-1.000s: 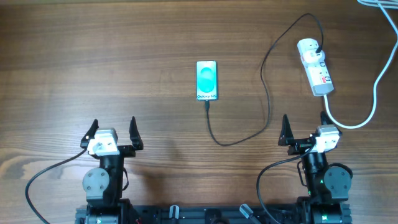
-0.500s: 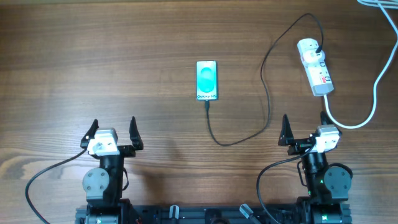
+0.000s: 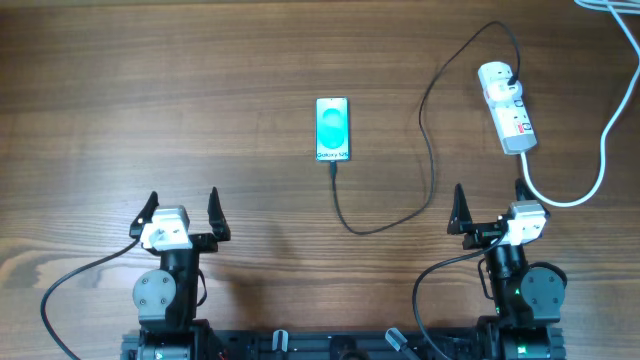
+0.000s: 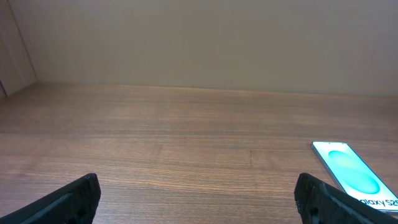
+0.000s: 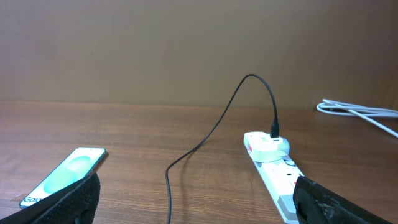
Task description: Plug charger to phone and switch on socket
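Observation:
The phone (image 3: 333,128) lies mid-table with its cyan screen up; it also shows in the left wrist view (image 4: 356,175) and the right wrist view (image 5: 64,175). The charger, a thin black cable (image 3: 428,150), runs from a white adapter on the socket (image 3: 506,120) in a loop to its tip (image 3: 333,170) just below the phone's near edge. The socket also shows in the right wrist view (image 5: 277,171). My left gripper (image 3: 181,213) is open and empty near the front left. My right gripper (image 3: 490,205) is open and empty at the front right, just in front of the socket.
A thick white cord (image 3: 600,150) curves from the socket's near end out to the table's back right corner. The wooden table (image 3: 150,100) ends at a plain wall in the wrist views.

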